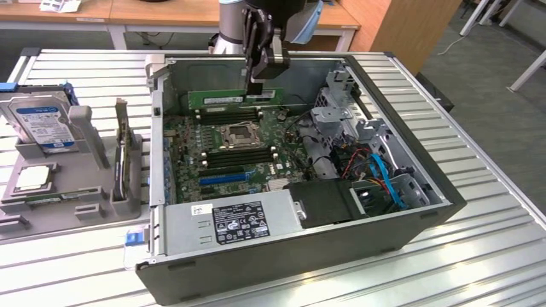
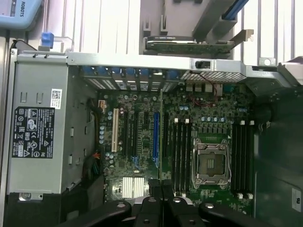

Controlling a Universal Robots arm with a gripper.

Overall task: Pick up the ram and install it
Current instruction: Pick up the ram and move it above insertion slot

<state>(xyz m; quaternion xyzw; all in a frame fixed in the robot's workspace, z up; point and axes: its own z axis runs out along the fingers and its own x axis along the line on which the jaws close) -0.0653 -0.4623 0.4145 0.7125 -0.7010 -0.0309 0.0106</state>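
The ram [image 1: 224,98] is a long, thin green stick held level over the far part of the motherboard [image 1: 213,137], just above the memory slots [image 1: 224,116] behind the processor socket [image 1: 238,133]. My gripper [image 1: 256,96] is shut on the stick a little right of its middle in the exterior view, coming down from above inside the open computer case [image 1: 426,211]. In the wrist view the ram [image 2: 161,137] shows edge-on as a thin dark line running out from between my fingertips [image 2: 154,188], beside the black memory slots [image 2: 180,156] and the socket [image 2: 211,163].
A grey holder tray [image 1: 17,224] at the exterior view's left carries a blue-labelled hard drive [image 1: 43,125], a square silver processor [image 1: 32,178] and an upright card [image 1: 124,153]. Inside the case are the power supply [image 1: 232,224], the drive cage [image 1: 341,125] and blue cables [image 1: 388,182].
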